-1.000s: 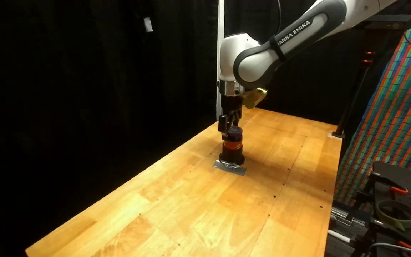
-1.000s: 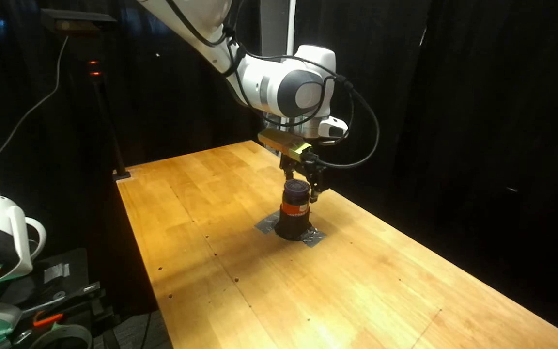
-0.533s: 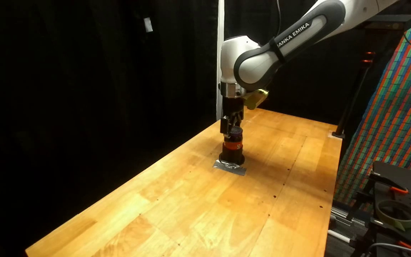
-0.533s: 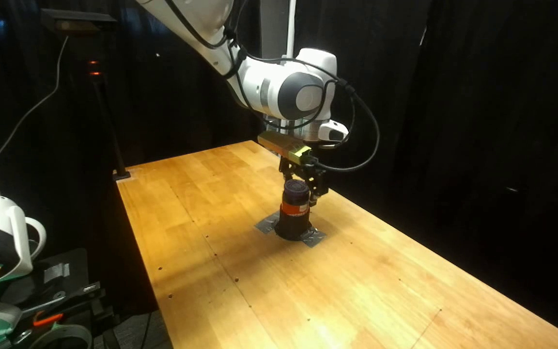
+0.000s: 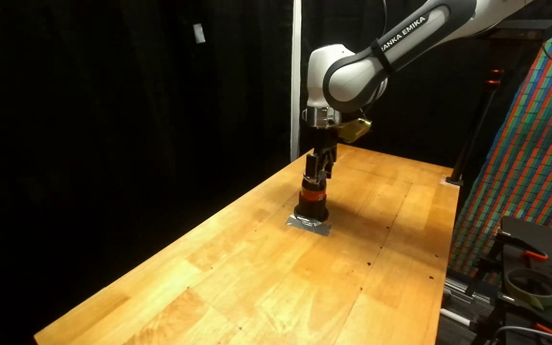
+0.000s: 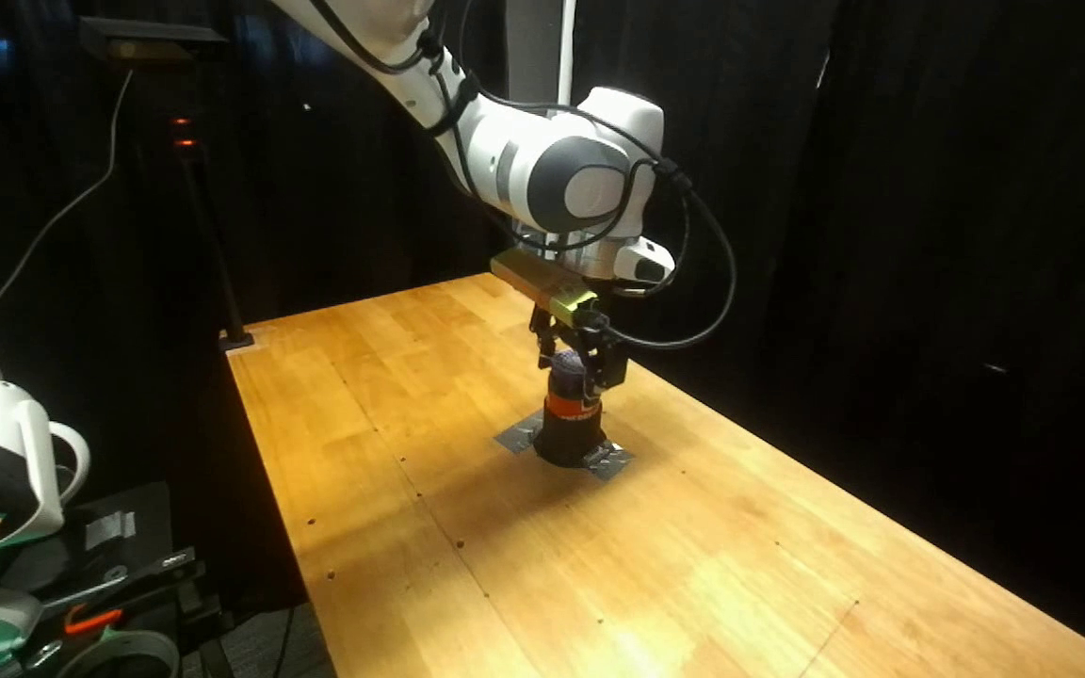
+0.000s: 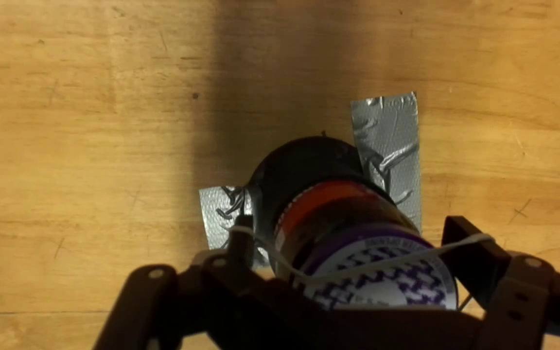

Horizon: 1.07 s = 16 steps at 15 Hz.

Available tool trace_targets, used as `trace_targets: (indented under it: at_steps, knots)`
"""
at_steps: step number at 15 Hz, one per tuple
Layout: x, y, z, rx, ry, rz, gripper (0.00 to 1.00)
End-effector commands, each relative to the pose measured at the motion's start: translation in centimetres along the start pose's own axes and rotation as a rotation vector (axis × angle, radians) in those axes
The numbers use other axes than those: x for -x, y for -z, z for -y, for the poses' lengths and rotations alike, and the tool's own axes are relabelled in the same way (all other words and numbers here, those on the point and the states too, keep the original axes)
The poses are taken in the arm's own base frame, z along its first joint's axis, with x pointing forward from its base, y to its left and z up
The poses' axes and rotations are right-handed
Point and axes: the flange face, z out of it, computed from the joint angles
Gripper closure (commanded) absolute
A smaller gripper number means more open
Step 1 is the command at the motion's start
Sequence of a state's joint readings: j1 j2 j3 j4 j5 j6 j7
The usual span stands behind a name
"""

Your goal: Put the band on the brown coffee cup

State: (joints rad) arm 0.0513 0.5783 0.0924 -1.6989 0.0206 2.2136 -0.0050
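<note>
Bearing "ANKA EMIKA" in white capitals, the start under a black strap [image 5: 382,56]: your white-and-grey robot arm [image 5: 348,84], one. Dark brown cylindrical coffee cup [image 7: 353,214], one: orange-red label, purple-and-white patterned lid, small print unreadable; upright in a round black base [image 7: 304,160] on a wooden table [image 7: 90,146]. Thin white elastic band [image 7: 319,277], one: looped over both fingertips, crossing in front of the lid. Black two-fingered gripper [image 7: 355,233], one: spread apart, fingers at about ten and two o'clock of the lid in your wrist view, its linkage blocking six o'clock. Silver-grey duct-tape strips [image 7: 401,170], two: nine and two o'clock of the base. Greenish tape roll [image 5: 549,299], one: four o'clock in an exterior view.
</note>
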Motion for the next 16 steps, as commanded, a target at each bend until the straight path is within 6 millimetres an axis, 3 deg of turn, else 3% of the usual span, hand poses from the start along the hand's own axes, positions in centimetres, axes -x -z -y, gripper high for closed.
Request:
trace_targets:
  at_steps: [1, 6, 11, 16]
  knots:
    - [3.1, 0.0, -0.5, -0.038, 0.023, 0.054, 0.0]
    - [4.3, -0.9, -1.0, -0.04, -0.002, 0.032, 0.0]
    - [3.0, -2.3, 0.0, -0.02, -0.02, -0.097, 0.0]
    - [3.5, -3.0, 0.3, -0.005, -0.029, -0.123, 0.0]
